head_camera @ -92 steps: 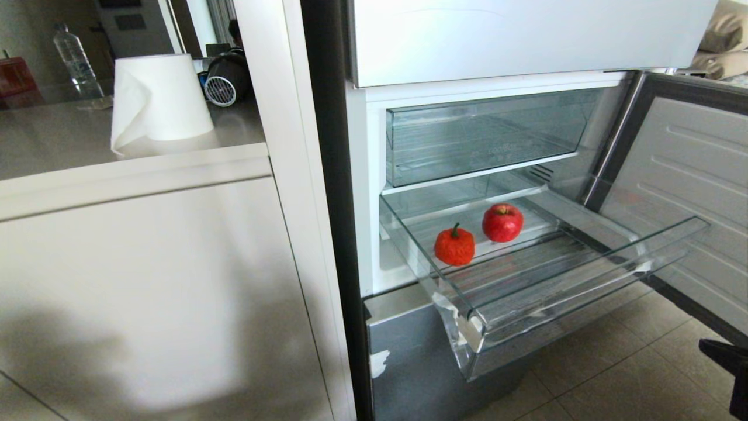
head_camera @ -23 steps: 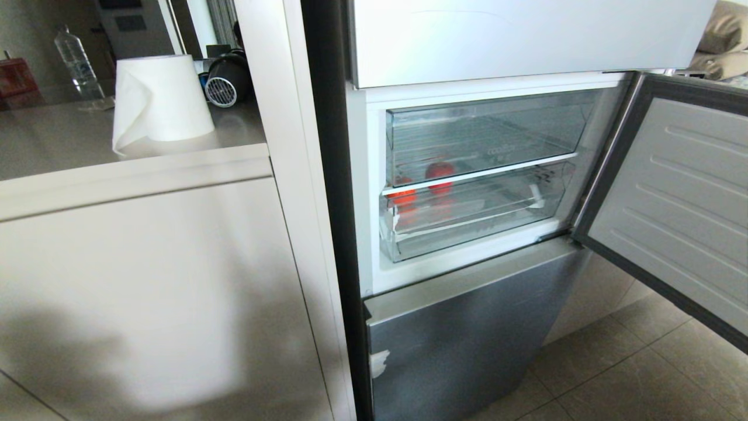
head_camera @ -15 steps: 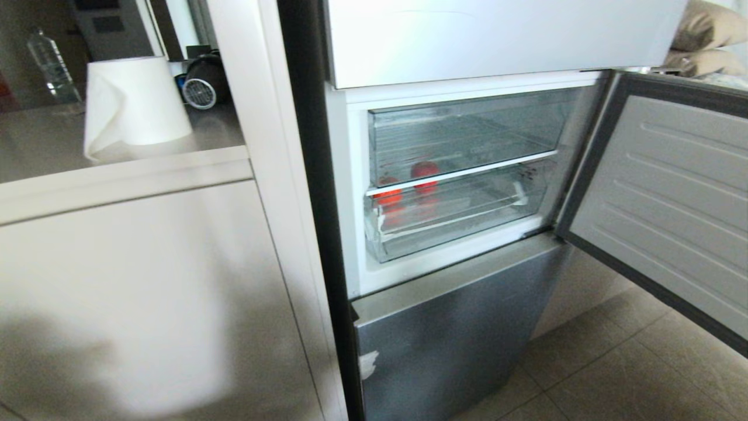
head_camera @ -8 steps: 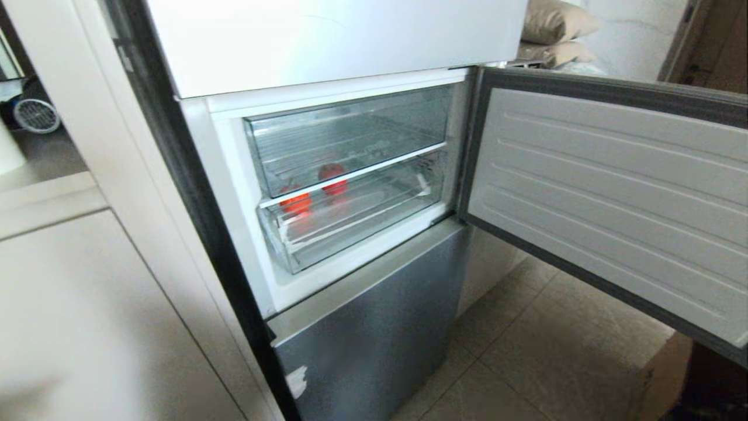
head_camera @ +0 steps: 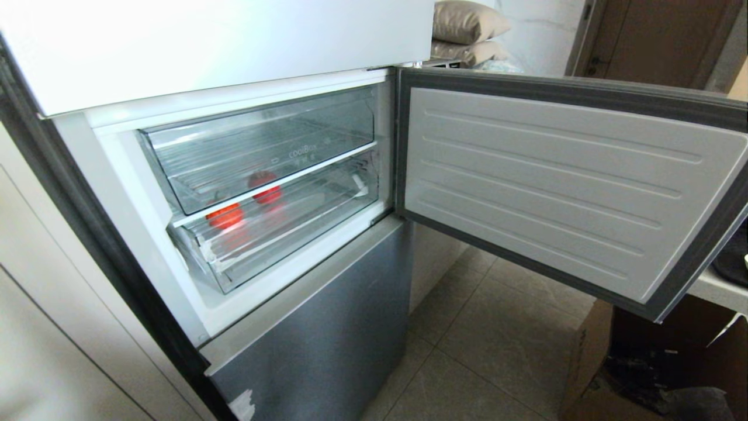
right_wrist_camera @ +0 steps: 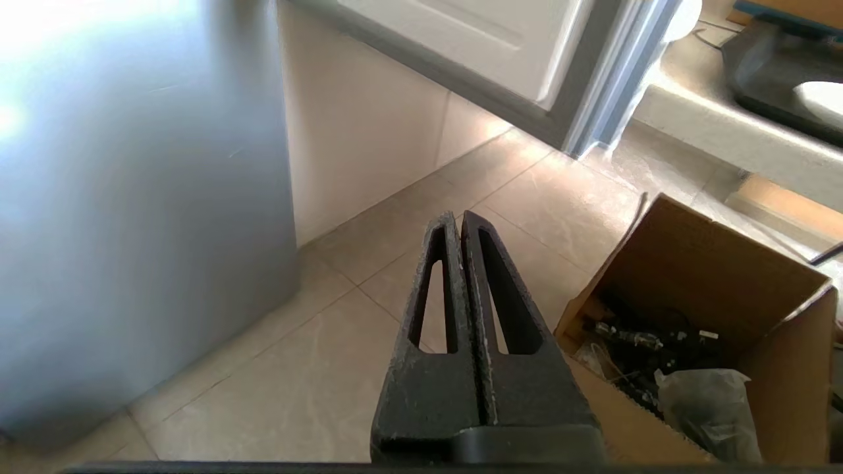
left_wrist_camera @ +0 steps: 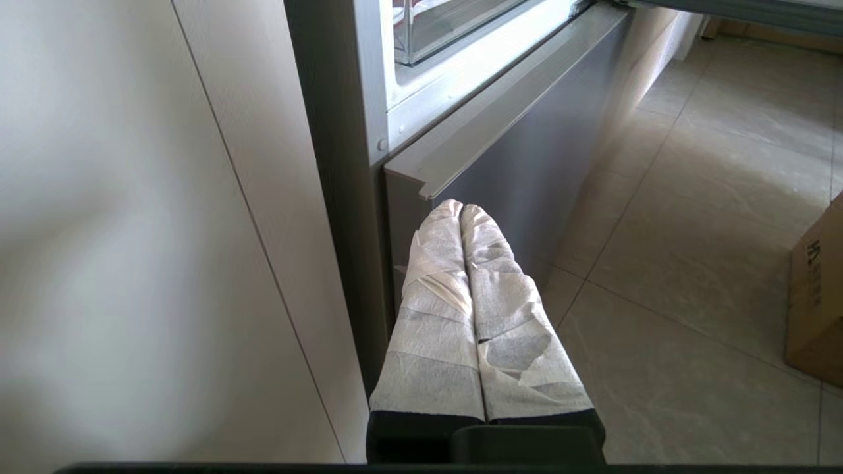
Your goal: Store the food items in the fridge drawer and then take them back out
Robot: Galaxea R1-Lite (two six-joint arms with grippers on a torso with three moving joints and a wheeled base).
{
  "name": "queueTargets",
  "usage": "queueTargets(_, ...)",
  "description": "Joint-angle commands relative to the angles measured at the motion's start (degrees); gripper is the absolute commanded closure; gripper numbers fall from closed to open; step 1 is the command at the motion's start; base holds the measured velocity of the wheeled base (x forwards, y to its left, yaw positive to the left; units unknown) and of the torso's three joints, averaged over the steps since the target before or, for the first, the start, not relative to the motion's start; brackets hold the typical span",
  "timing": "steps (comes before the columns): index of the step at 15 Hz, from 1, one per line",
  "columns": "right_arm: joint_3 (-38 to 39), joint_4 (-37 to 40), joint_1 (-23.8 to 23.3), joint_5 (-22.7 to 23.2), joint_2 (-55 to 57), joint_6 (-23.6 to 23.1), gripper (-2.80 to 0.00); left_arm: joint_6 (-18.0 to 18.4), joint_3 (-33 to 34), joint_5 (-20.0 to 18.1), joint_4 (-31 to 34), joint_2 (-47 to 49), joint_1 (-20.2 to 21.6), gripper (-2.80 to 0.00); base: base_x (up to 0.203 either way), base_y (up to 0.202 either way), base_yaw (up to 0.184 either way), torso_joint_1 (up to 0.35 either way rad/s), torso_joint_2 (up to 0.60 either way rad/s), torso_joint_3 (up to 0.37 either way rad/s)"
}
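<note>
Two red round food items (head_camera: 225, 215) (head_camera: 264, 186) lie inside the fridge drawer (head_camera: 304, 228), blurred by its clear plastic. The wide, shallow drawer is pushed fully in, with white tape scraps (head_camera: 204, 252) at its front left corner. Neither gripper shows in the head view. My left gripper (left_wrist_camera: 461, 209), its fingers wrapped in white tape, is shut and empty, low in front of the fridge's grey lower door (left_wrist_camera: 527, 145). My right gripper (right_wrist_camera: 459, 220), black, is shut and empty above the floor tiles.
A deeper clear drawer with faint lettering (head_camera: 257, 146) sits above the fridge drawer. The compartment door (head_camera: 555, 181) stands wide open to the right. An open cardboard box (right_wrist_camera: 711, 316) of clutter is on the floor at the right. A pale cabinet panel (left_wrist_camera: 132, 230) flanks the fridge's left.
The drawer, pulled out six seconds ago, is pushed in with both red items inside. Over the last second the whole view swung right, so the counter and paper roll left the picture.
</note>
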Motion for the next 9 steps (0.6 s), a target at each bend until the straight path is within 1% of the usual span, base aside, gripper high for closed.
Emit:
queueTargets(1, -2.4, -4.0, -0.1, -1.7, 0.6, 2.1, 0.0, 0.0, 0.1, 0.0, 0.0, 0.0, 0.0, 0.0, 0.0, 0.0, 0.0, 0.0, 0.0, 0.0)
queueTargets(2, -4.7, -6.0, -0.1, -3.8, 2.4, 5.6, 0.0, 0.0, 0.0, 0.0, 0.0, 0.0, 0.0, 0.0, 0.0, 0.0, 0.0, 0.0, 0.0, 0.0)
queueTargets(4, -13.5, -7.6, -0.3, -9.8, 7.5, 16.1, 0.0, 0.0, 0.0, 0.0, 0.0, 0.0, 0.0, 0.0, 0.0, 0.0, 0.0, 0.0, 0.0, 0.0)
queueTargets(5, -17.4, -8.0, -0.9, -12.7, 11.2, 21.3, 0.0, 0.0, 0.1, 0.0, 0.0, 0.0, 0.0, 0.0, 0.0, 0.0, 0.0, 0.0, 0.0, 0.0)
queueTargets(6, -19.9, -8.6, -2.6, -14.6, 15.1, 25.2, 0.0, 0.0, 0.0, 0.0, 0.0, 0.0, 0.0, 0.0, 0.0, 0.0, 0.0, 0.0, 0.0, 0.0)
queueTargets(8, -22.2, -12.6, -10.6, -15.8, 23.7, 31.8, 0.0, 0.0, 0.0, 0.0, 0.0, 0.0, 0.0, 0.0, 0.0, 0.0, 0.0, 0.0, 0.0, 0.0)
queueTargets(9, -22.6, -16.6, -16.0, -15.1, 28.4, 34.8, 0.0, 0.0, 0.0, 0.0, 0.0, 0.0, 0.0, 0.0, 0.0, 0.0, 0.0, 0.0, 0.0, 0.0)
